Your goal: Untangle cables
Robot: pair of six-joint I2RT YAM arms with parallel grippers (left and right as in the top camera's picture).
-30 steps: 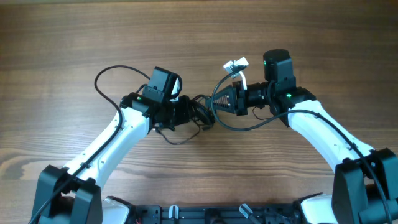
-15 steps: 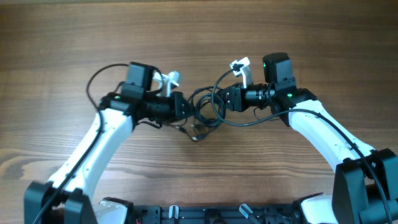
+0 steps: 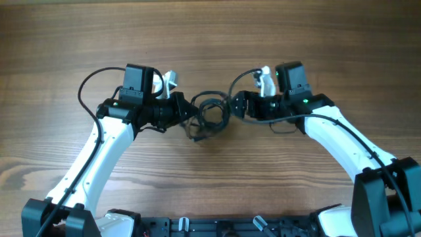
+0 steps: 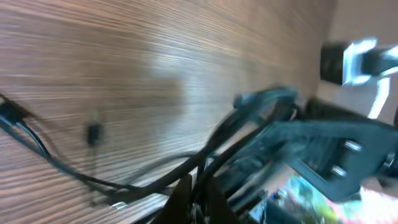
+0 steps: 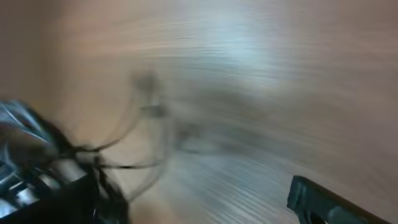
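The cables (image 3: 211, 115) are a small knot of thin black cords held up above the wood between my two grippers. My left gripper (image 3: 189, 112) is shut on the knot's left side. In the left wrist view its fingers (image 4: 186, 198) pinch the cables (image 4: 74, 171), which trail off to the left above the table. My right gripper (image 3: 235, 105) stands open just right of the knot with nothing between its fingers. The right wrist view is blurred. It shows the cables (image 5: 146, 143) as faint loops ahead of the open right gripper (image 5: 205, 199), with one finger (image 5: 320, 202) at the lower right.
The wooden table (image 3: 210, 39) runs all round the arms. A thicker black cable (image 3: 89, 89) loops out from the left arm. The right gripper's body (image 4: 323, 146) fills the right side of the left wrist view.
My right gripper has opened and let go of the cables. The left arm has risen a little, lifting the knot with it, still shut on it.
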